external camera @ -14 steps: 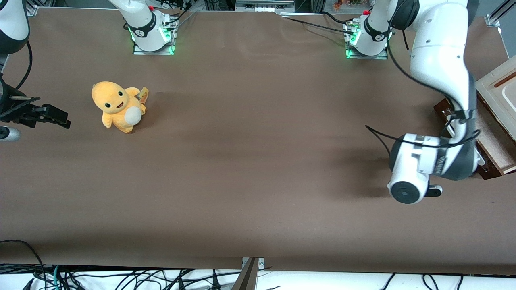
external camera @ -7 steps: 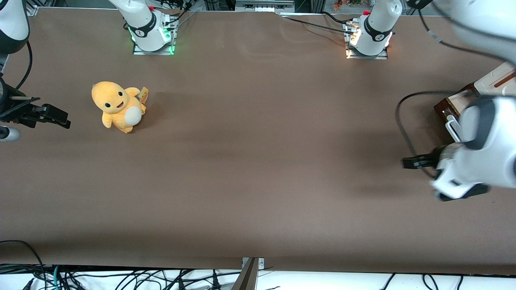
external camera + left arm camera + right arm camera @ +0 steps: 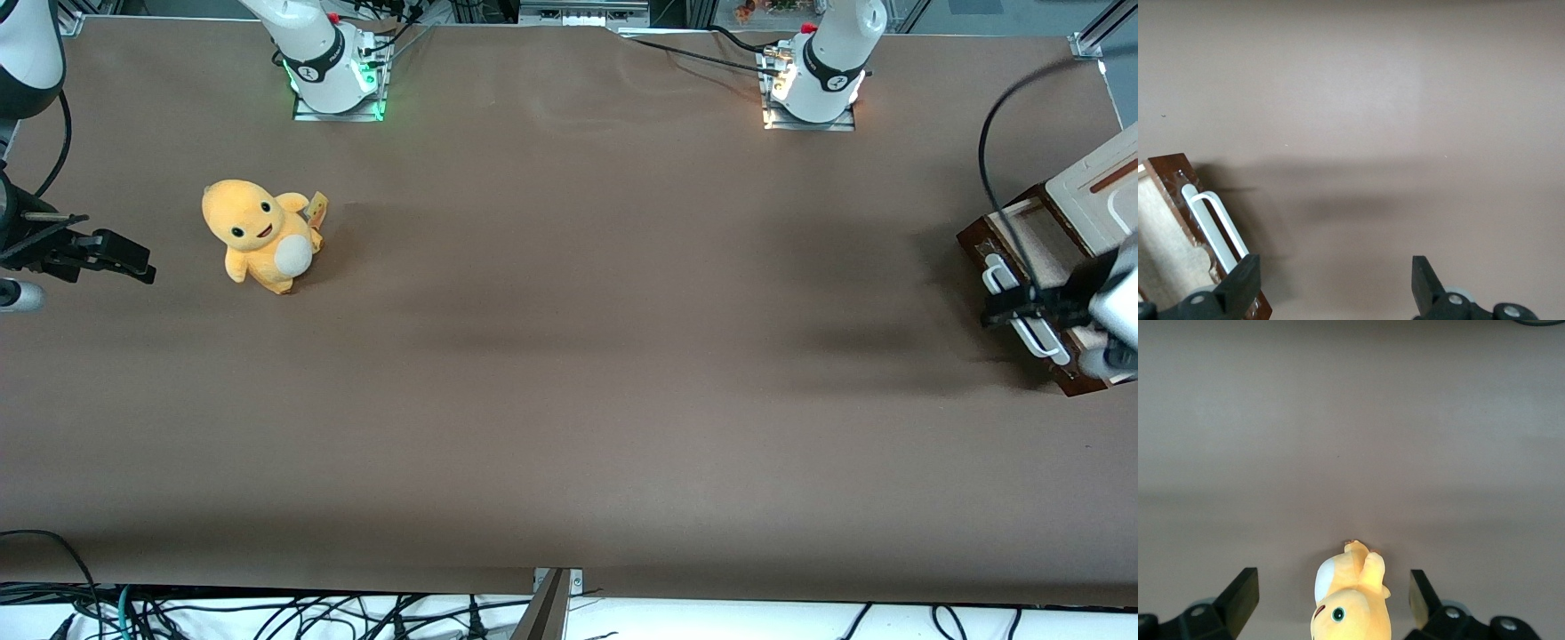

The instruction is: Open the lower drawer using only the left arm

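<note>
The shallow lower drawer [image 3: 1031, 267] with its dark reddish-brown wood front and long white bar handle [image 3: 1022, 307] is sitting at the working arm's end of the brown counter [image 3: 569, 356], pulled partly out so that its pale beige inside is showing; a cream cabinet panel with a brown groove [image 3: 1098, 196] is lying above it; the big white left arm's black two-finger gripper [image 3: 1022, 302] is hovering over the handle and the drawer front, its looping black cable [image 3: 991, 142] arching above; in the left wrist view the gripper [image 3: 1335, 283] is showing its jaws spread wide apart and grasping nothing, one finger [image 3: 1241, 280] overlapping the handle [image 3: 1215, 227]; a yellow-orange plush toy with a white belly [image 3: 262, 236] is sitting toward the parked arm's end.
</note>
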Tool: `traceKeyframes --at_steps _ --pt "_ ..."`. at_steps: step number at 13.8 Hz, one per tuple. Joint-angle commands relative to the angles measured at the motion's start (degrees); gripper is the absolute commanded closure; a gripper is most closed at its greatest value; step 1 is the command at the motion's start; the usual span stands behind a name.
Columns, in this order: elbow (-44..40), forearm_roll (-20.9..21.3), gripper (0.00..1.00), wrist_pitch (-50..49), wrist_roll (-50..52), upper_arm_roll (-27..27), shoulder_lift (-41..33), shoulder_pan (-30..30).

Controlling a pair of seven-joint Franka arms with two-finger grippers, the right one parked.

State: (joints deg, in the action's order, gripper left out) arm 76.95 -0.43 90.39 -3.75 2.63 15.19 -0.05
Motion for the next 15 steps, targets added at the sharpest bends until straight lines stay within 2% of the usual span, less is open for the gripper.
traceKeyframes --at_steps 1,4,8,15 --pt "9.61 -1.59 0.00 2.60 -0.91 -0.17 -8.85 -2.05" --pt "15.85 -1.60 0.00 2.51 -0.55 -0.26 -12.98 -1.88" --pt "14.90 -0.81 0.00 2.51 -0.73 -3.06 -11.15 -1.26" --pt "14.46 -0.80 0.00 2.33 -0.47 -2.80 -10.27 -0.83"
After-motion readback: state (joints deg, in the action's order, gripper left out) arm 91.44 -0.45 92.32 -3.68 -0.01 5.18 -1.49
